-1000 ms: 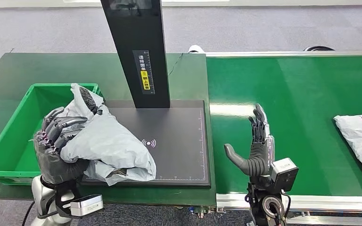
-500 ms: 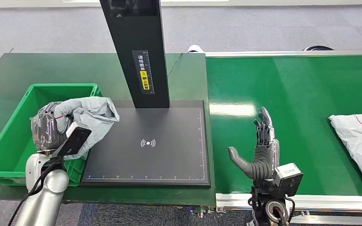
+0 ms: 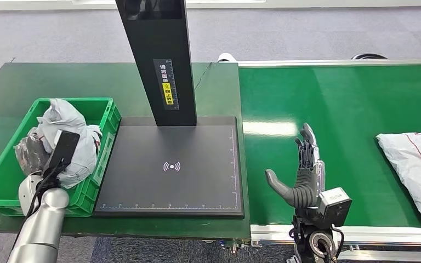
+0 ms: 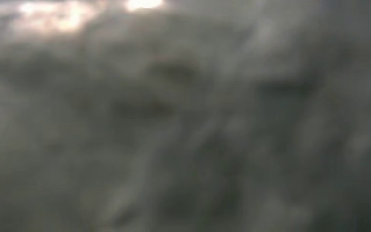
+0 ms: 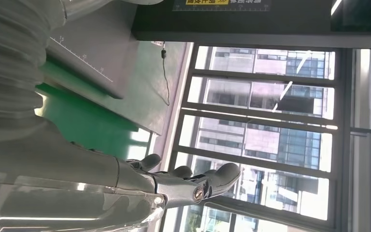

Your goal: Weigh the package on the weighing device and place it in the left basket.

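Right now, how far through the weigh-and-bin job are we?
Nearly done. The scale is bare, so weighing looks finished. The package is inside the left basket, with the left hand on it; whether it has let go is unclear. Left: release and withdraw. The right hand is open over the belt, where another bag waits.

Head view: you look forward and down from high on the body, taking in the scale platform (image 3: 170,167), green basket (image 3: 11,159) and conveyor belt (image 3: 351,120).
Left wrist view: pressed so near a grey surface that you get only blur.
Right wrist view: turned sideways, looking past the right hand (image 5: 174,181) to the windows.
Shared: the scale platform (image 5: 92,58) and its black post (image 3: 159,60).
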`<state>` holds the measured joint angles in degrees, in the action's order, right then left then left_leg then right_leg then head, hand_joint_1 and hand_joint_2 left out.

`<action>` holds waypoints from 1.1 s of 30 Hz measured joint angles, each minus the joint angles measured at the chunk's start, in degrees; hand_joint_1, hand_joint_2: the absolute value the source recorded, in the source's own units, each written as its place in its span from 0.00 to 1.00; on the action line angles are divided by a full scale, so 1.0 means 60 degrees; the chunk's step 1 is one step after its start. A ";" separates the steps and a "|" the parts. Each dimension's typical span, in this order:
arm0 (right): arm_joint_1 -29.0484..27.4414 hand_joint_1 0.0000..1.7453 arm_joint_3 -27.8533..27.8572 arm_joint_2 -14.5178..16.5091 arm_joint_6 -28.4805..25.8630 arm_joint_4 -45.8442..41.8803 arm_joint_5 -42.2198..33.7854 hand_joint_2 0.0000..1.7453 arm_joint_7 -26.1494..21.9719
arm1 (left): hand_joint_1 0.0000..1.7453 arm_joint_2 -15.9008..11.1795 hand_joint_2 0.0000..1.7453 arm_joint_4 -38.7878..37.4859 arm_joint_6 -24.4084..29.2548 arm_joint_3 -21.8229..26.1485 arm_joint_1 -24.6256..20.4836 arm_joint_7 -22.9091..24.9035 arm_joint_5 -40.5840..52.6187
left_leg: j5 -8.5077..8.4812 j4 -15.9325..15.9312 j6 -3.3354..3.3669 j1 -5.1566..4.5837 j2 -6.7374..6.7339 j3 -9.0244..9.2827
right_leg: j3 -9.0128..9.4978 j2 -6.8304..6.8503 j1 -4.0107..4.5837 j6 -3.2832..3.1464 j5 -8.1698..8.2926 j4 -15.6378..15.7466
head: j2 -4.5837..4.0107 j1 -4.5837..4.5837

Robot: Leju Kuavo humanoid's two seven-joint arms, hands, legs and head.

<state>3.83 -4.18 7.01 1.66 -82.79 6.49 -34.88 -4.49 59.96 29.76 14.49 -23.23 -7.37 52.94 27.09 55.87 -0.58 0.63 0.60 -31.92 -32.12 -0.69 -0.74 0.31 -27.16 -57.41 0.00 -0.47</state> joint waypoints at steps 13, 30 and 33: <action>0.0012 0.00 -0.0023 0.0064 -0.0091 -0.0029 -0.0086 1.00 0.0008 | 1.00 0.0956 1.00 0.1121 0.1553 0.2741 0.0065 -0.4984 -0.1338 | 0.0001 0.0002 0.0000 0.0000 0.0004 -0.0023 | -0.0021 0.0001 -0.0001 0.0001 -0.0001 -0.0001 | 0.0000 0.0001; 0.0097 0.00 -0.0069 0.0070 -0.0229 0.0007 -0.0159 1.00 0.0000 | 0.00 0.1026 1.00 0.1666 0.1075 0.1934 0.0180 -0.2758 -0.1866 | 0.0001 0.0002 0.0000 0.0000 0.0005 -0.0022 | -0.0021 0.0002 -0.0001 0.0001 0.0000 0.0000 | 0.0000 0.0000; 0.0140 0.00 -0.0063 0.0070 -0.0204 0.0007 -0.0152 1.00 0.0019 | 0.00 0.0802 1.00 0.1304 0.0144 0.1367 0.0167 -0.1709 -0.1532 | 0.0001 0.0003 0.0000 0.0000 0.0007 -0.0024 | -0.0021 0.0005 -0.0001 0.0001 0.0000 0.0000 | 0.0000 0.0002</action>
<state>4.67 -4.56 7.43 0.44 -82.75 5.58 -34.77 0.33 67.78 30.63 22.69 -22.23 -17.63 43.75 27.10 55.89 -0.57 0.63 0.64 -32.07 -32.25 -0.66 -0.75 0.32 -27.16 -57.41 0.00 -0.46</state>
